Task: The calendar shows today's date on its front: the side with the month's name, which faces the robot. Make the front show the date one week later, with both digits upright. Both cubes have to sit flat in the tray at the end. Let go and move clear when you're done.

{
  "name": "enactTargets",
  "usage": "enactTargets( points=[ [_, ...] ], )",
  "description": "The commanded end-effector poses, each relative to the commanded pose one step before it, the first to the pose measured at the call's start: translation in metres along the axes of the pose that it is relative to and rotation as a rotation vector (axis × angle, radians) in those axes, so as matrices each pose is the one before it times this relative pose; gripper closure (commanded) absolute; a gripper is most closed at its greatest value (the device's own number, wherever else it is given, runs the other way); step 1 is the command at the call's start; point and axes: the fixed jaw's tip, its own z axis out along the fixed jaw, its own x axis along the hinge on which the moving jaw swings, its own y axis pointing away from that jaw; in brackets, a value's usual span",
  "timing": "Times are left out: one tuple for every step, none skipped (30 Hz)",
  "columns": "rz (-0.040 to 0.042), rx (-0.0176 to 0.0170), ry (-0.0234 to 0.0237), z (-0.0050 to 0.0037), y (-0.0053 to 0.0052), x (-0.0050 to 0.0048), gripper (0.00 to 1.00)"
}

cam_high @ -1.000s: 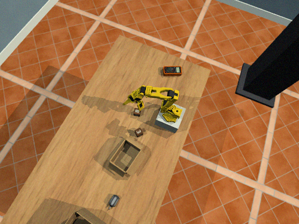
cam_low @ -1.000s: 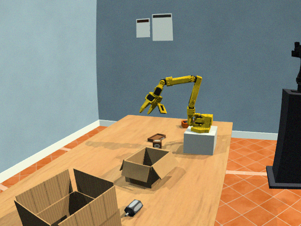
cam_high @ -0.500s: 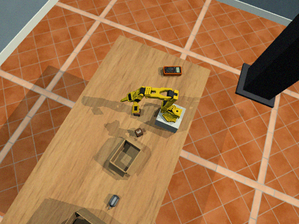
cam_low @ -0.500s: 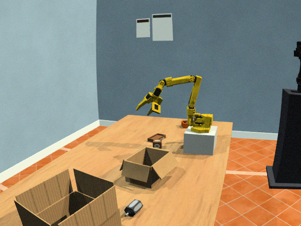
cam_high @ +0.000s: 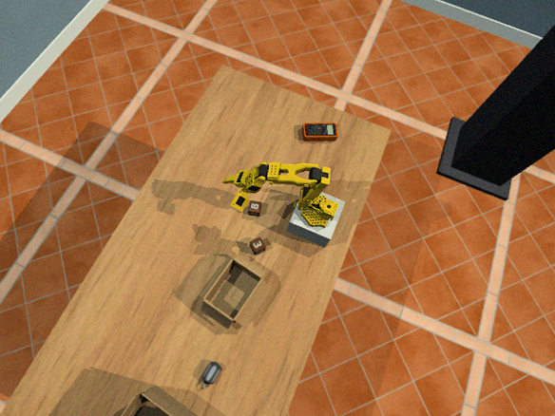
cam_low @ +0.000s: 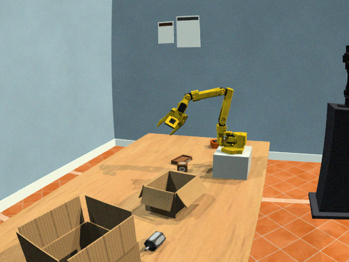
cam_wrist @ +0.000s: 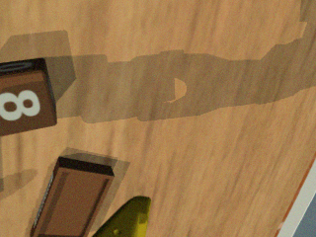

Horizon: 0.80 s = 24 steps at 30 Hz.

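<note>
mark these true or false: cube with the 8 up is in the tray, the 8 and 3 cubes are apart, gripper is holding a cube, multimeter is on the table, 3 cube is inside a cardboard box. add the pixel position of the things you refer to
1. The cube with the 8 up (cam_high: pixel 255 207) (cam_low: pixel 182 166) (cam_wrist: pixel 25 106) is in the tray (cam_low: pixel 179 160) (cam_wrist: pixel 76 199). False: it stands outside, beside the tray.
2. The 8 cube and the 3 cube (cam_high: pixel 257 245) are apart. True.
3. The gripper (cam_high: pixel 226 181) (cam_low: pixel 164 130) (cam_wrist: pixel 143 199) is holding a cube. False: it is open, with nothing between its fingers.
4. The multimeter (cam_high: pixel 319 131) (cam_low: pixel 214 143) is on the table (cam_high: pixel 188 219) (cam_low: pixel 220 225) (cam_wrist: pixel 222 153). True.
5. The 3 cube is inside a cardboard box. False: it rests on the table.
</note>
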Motion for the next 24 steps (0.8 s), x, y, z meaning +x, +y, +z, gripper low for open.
enactTargets(
  points=[
    [0.17814, -0.01761, -0.00362, 0.004757, 0.00516, -0.004233, 0.65],
    [0.0, 0.0, 0.0, 0.0, 0.0, 0.0, 0.65],
    [0.0, 0.0, 0.0, 0.0, 0.0, 0.0, 0.65],
    [0.04264, -0.0004, -0.00096, 0.000319, 0.00025, -0.000817, 0.65],
    [0.04231, -0.00044, -0.00096, 0.000315, 0.00027, -0.000805, 0.65],
    [0.04196, -0.00051, -0.00088, 0.000316, 0.00029, -0.000776, 0.65],
    [0.04155, -0.00051, -0.00088, 0.00031, 0.00031, -0.000759, 0.65],
    [0.04115, -0.00055, -0.00087, 0.000311, 0.00032, -0.000744, 0.65],
    [0.04068, -0.00058, -0.00079, 0.000299, 0.00033, -0.000716, 0.65],
    [0.04014, -0.00061, -0.00078, 0.0003, 0.00035, -0.000694, 0.65],
    [0.03964, -0.00061, -0.00074, 0.000294, 0.00036, -0.000666, 0.65],
    [0.03907, -0.00067, -0.00069, 0.000289, 0.00037, -0.000642, 0.65],
    [0.03848, -0.00068, -0.00068, 0.000289, 0.00038, -0.000624, 0.65],
    [0.03785, -0.00067, -0.00064, 0.000277, 0.00039, -0.00059, 0.65],
    [0.03719, -0.0007, -0.00059, 0.000277, 0.00039, -0.000573, 0.65],
    [0.0365, -0.00069, -0.00055, 0.000266, 0.00039, -0.000537, 0.65],
    [0.03578, -0.00071, -0.0005, 0.000266, 0.0004, -0.000519, 0.65],
    [0.03502, -0.00072, -0.00049, 0.000254, 0.0004, -0.000488, 0.65],
    [0.0, 0.0, 0.0, 0.0, 0.0, 0.0, 0.65],
    [0.0, 0.0, 0.0, 0.0, 0.0, 0.0, 0.65],
    [0.03427, -0.00072, -0.00042, 0.000253, 0.0004, -0.000469, 0.65],
    [0.03348, -0.0007, -0.00042, 0.000245, 0.00039, -0.000441, 0.65],
    [0.03263, -0.00072, -0.00038, 0.000239, 0.00039, -0.000417, 0.65],
    [0.03182, -0.00071, -0.00034, 0.000234, 0.00038, -0.000389, 0.65]
  ],
)
